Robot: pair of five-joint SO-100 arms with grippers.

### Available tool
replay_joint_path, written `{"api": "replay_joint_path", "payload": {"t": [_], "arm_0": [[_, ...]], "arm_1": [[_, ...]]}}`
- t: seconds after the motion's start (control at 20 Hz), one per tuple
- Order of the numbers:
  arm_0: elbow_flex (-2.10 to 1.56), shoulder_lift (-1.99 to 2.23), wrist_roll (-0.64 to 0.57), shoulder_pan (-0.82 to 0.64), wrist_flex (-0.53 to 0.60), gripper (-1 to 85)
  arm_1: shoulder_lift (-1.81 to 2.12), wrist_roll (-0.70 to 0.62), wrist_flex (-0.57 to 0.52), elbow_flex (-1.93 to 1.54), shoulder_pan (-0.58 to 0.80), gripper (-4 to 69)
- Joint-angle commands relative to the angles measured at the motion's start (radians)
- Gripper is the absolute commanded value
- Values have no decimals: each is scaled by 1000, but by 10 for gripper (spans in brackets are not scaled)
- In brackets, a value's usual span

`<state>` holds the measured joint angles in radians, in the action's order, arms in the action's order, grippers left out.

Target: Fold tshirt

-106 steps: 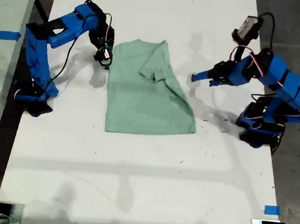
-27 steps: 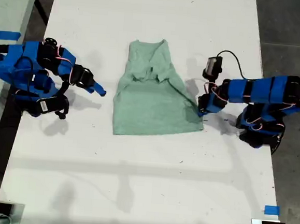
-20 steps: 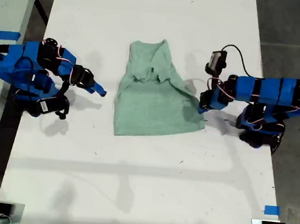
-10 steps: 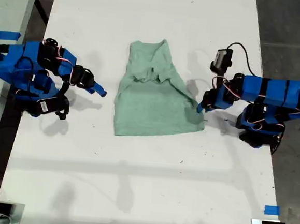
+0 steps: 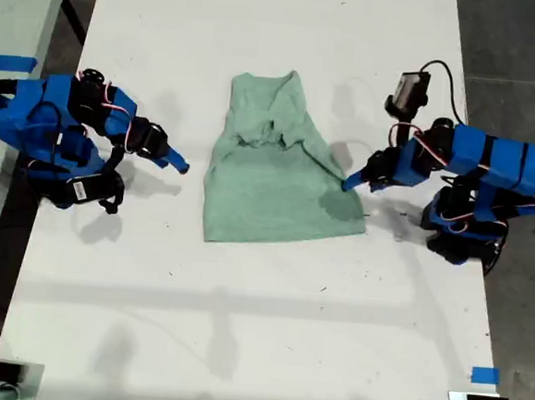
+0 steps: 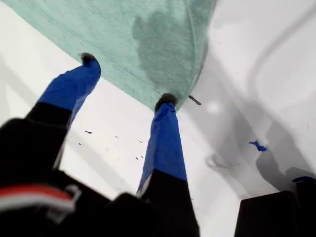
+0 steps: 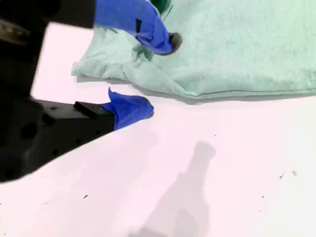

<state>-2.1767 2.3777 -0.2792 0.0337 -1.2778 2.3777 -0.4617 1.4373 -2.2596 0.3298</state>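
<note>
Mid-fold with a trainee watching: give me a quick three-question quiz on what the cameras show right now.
1. True or false: my first gripper has its jaws shut on the tshirt.
2. In the exterior view, where is my second gripper?
A) on the collar
B) apart from the tshirt, over bare table towards that view's left
C) pressing on the hem
3. How many garments are in view?

Key: 1 false, the jaws are spread at the cloth's edge. 2 B. 3 one.
</note>
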Motion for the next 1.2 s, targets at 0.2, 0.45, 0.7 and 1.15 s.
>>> {"api": "replay_joint_path", "payload": {"t": [0.2,0.45,0.7,1.15], "arm_0": [[57,-2,6,2,-5,150],[46,2,18,23,-14,148],[40,3,17,15,-14,150],[21,15,15,6,-6,152]], "arm_1": [[-109,-77,-163,-38,32,277],[-420,-115,-456,-186,92,276],[-468,-144,-466,-167,130,82],[-437,-86,-270,38,38,-17]]}}
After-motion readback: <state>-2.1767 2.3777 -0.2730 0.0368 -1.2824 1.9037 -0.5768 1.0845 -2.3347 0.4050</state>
